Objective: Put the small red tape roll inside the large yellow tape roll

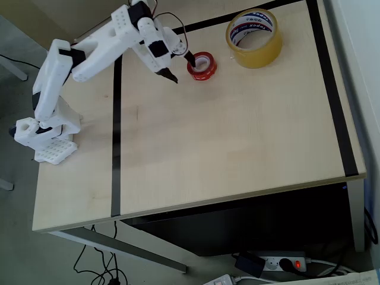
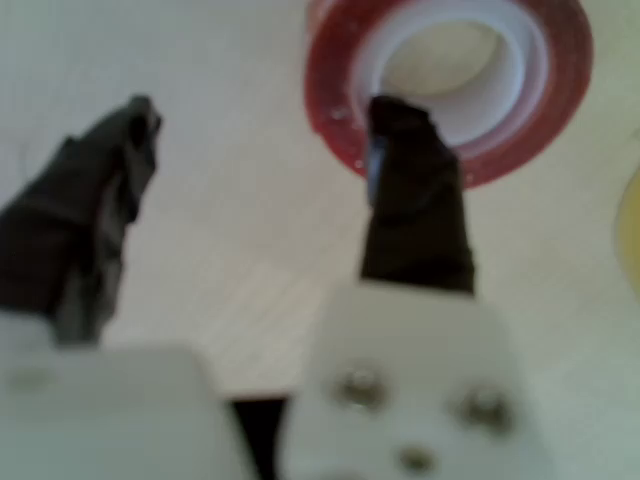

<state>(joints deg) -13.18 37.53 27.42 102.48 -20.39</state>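
The small red tape roll [image 1: 202, 65] lies flat on the wooden table, at the back middle of the overhead view. The large yellow tape roll [image 1: 254, 37] stands to its right, apart from it. My gripper [image 1: 180, 66] is open just left of the red roll; one black-taped fingertip [image 1: 190, 58] reaches the roll's left rim, the other [image 1: 169, 75] is over bare wood. In the wrist view the red tape roll [image 2: 560, 110] fills the top right, and the right finger [image 2: 415, 190] overlaps its near rim while the left finger [image 2: 85, 215] is clear of it.
Black tape lines [image 1: 116, 136] cross the table at left, right and back. The arm's white base [image 1: 47, 133] is clamped at the left edge. Open wood stretches across the middle and front. A power strip [image 1: 285, 262] lies on the floor below.
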